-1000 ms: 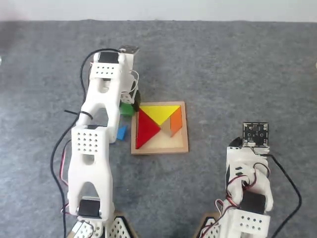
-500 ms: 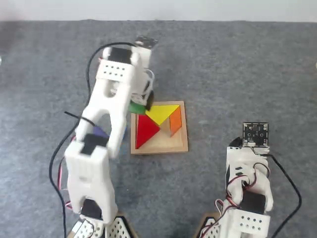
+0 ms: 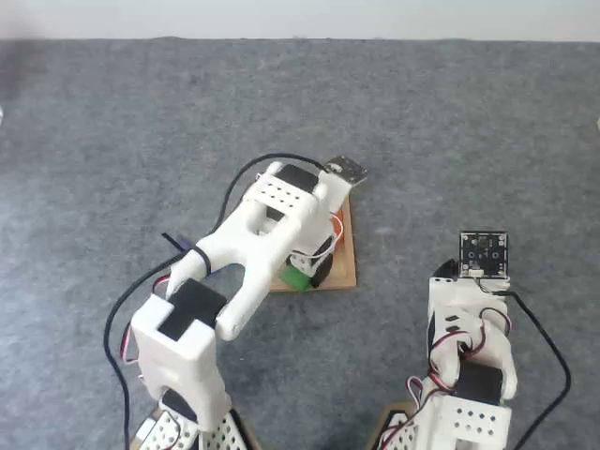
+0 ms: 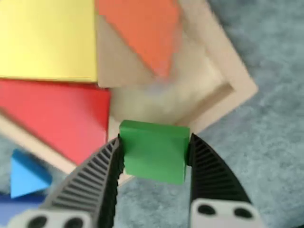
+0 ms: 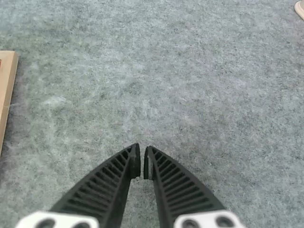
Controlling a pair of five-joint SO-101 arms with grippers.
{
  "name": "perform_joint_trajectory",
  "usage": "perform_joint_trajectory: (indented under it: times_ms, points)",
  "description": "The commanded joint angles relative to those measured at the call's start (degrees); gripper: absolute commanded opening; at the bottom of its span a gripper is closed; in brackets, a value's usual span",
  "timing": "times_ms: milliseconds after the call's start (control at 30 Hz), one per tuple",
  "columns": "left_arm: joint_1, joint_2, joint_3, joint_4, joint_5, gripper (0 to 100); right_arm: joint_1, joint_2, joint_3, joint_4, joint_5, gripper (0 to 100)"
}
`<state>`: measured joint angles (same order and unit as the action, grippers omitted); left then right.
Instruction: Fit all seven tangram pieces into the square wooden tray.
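Note:
My left gripper (image 4: 153,153) is shut on a green square piece (image 4: 153,151), holding it just above the near edge of the square wooden tray (image 4: 233,81). In the tray lie a yellow triangle (image 4: 47,38), a red triangle (image 4: 52,116) and an orange piece (image 4: 142,33), with bare wood between them. A small blue triangle (image 4: 26,175) lies outside the tray on the carpet. From above, the left arm (image 3: 272,225) covers most of the tray (image 3: 349,267), and the green piece (image 3: 296,278) shows under it. My right gripper (image 5: 142,164) is shut and holds nothing, over bare carpet.
Grey carpet covers the whole table. The right arm (image 3: 473,319) stands folded at the near right, well apart from the tray. A strip of the tray's rim (image 5: 5,95) shows at the edge of the right wrist view.
The left arm has swung from the tray's far left corner across the tray to its near edge, carrying the green piece. The right arm has not moved.

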<state>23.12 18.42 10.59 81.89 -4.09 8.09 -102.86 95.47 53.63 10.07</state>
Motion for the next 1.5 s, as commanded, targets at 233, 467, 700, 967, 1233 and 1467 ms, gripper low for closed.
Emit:
perform_joint_trajectory:
  times_ms: [233, 467, 700, 967, 1233, 1467]
  points:
    - [0.44, -3.78, 0.04, -5.27, -0.44, 14, 0.57, -0.92, 0.97, -0.22, 0.53, 3.2]
    - [0.18, -3.78, -0.13, -5.27, -0.97, 21, 0.57, -0.92, 0.97, -0.22, 0.62, 3.2]
    - [0.26, -4.04, -1.98, -5.45, -1.05, 21, 0.57, -0.92, 0.97, -0.22, 0.62, 3.2]
    - [0.44, -3.96, -3.3, -5.36, -1.05, 21, 0.57, -0.92, 0.97, -0.22, 0.62, 3.2]
    - [0.09, -3.96, -3.3, -5.1, -2.55, 28, 0.57, -0.92, 0.97, -0.22, 0.62, 3.2]
    - [0.0, -4.48, -3.74, -5.1, -2.37, 29, 0.57, -0.92, 0.97, -0.13, 0.62, 3.2]
